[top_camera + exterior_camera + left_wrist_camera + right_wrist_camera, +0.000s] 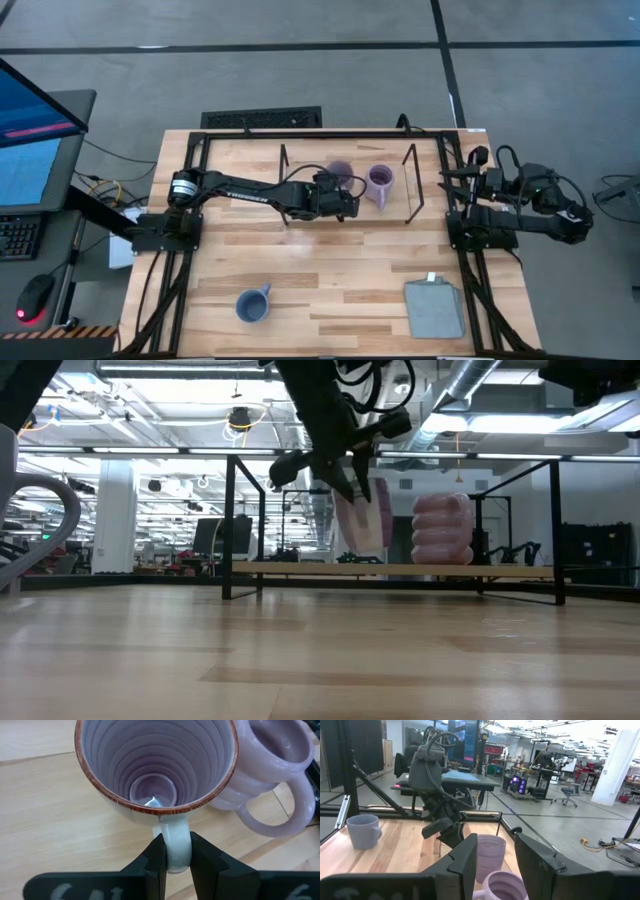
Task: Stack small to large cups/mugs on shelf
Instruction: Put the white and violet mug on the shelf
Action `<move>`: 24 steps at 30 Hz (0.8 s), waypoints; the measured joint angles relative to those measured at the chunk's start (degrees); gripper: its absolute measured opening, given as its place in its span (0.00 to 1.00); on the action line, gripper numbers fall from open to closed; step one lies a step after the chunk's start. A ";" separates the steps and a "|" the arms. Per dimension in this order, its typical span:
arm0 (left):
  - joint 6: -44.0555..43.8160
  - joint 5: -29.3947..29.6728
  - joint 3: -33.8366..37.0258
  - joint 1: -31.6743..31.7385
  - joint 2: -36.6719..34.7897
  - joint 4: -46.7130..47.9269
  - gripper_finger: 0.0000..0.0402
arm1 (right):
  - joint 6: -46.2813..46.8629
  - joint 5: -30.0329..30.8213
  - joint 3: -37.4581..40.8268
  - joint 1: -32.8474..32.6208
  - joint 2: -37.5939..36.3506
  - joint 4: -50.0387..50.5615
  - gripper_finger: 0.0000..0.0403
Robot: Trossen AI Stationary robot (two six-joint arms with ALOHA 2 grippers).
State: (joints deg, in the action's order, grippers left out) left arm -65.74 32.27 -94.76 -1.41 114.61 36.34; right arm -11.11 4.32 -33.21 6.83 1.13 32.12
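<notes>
My left gripper point(347, 192) reaches over the shelf point(398, 216) and is shut on a light purple mug point(155, 770) with a reddish-brown rim. A second light purple mug point(442, 528) stands by its base on the shelf board point(300, 569), just right of the held one. The blue mug point(253, 305) stands on the tabletop near the front edge. My right gripper point(495, 855) waits at the table's right side, open, with nothing between its fingers. My left gripper pinches the mug's handle point(172, 845) between its two fingers, at the loop's outer part. The fingers point(156, 855) slant down at it from the table's left side. The mug point(360, 515) hangs clear above the shelf board, slightly tilted, mouth up.
Black wire frames point(283, 170) point(410, 185) rise at the shelf's two ends. A grey folded cloth point(435, 308) lies at the table's front right. Bare tabletop point(330, 270) spreads between the shelf and the front edge.
</notes>
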 joint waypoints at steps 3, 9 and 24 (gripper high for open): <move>-0.08 0.50 0.00 0.00 0.00 -0.07 0.12 | 0.01 0.00 0.00 0.02 -0.01 0.00 0.38; -0.30 0.59 0.00 0.00 0.00 -0.02 0.12 | 0.02 0.00 0.00 0.01 0.00 0.00 0.38; -0.61 1.23 0.00 -0.11 0.64 -0.31 0.12 | 0.01 0.00 0.00 0.02 0.00 0.00 0.39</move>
State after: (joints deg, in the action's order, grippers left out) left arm -66.35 33.50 -94.76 -1.52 115.25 36.03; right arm -11.11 4.32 -33.21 6.85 1.13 32.12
